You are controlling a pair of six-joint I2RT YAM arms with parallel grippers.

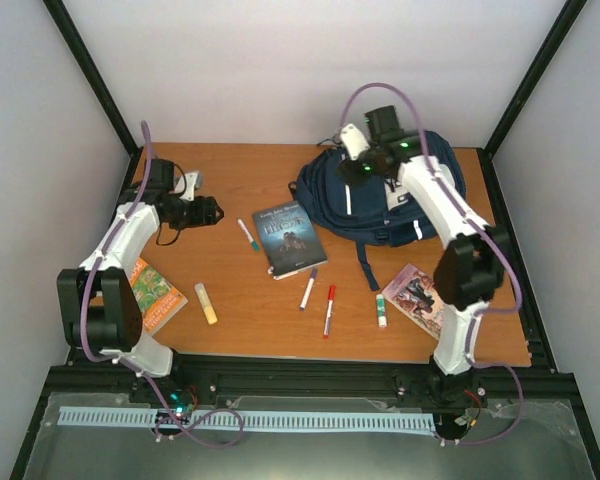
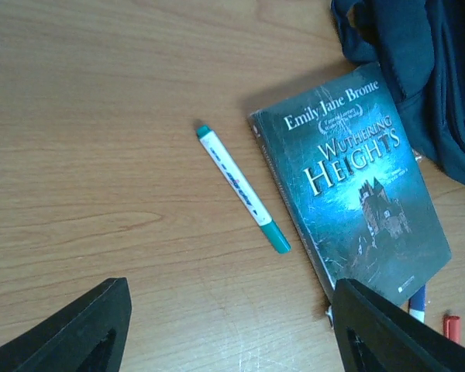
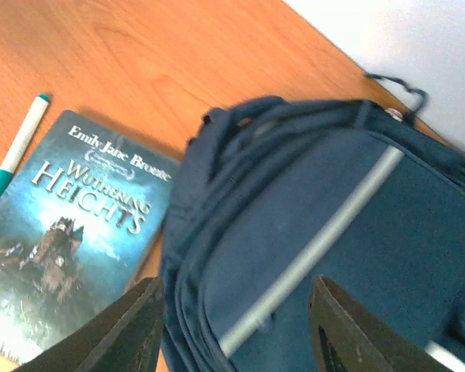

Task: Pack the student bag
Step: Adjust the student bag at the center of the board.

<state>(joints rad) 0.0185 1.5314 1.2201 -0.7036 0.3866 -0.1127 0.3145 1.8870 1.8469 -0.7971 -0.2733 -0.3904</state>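
Note:
The navy student bag [image 1: 365,205] lies at the back right of the table, its reflective stripe [image 3: 310,252] showing in the right wrist view. My right gripper [image 1: 368,165] hovers open and empty above its top left part, jaws spread over the fabric [image 3: 240,333]. A blue "Wuthering Heights" book [image 1: 290,238] lies just left of the bag [image 2: 418,70]; it also shows in both wrist views [image 2: 353,186] [image 3: 70,225]. A green-capped marker [image 1: 247,235] lies left of the book [image 2: 244,190]. My left gripper [image 1: 208,212] is open and empty above bare table [image 2: 229,333].
Near the front lie a blue marker [image 1: 308,290], a red marker [image 1: 329,310], a green-capped glue stick [image 1: 381,311], a yellow stick [image 1: 207,304], an orange booklet [image 1: 152,292] on the left and a pink comic [image 1: 417,295] on the right.

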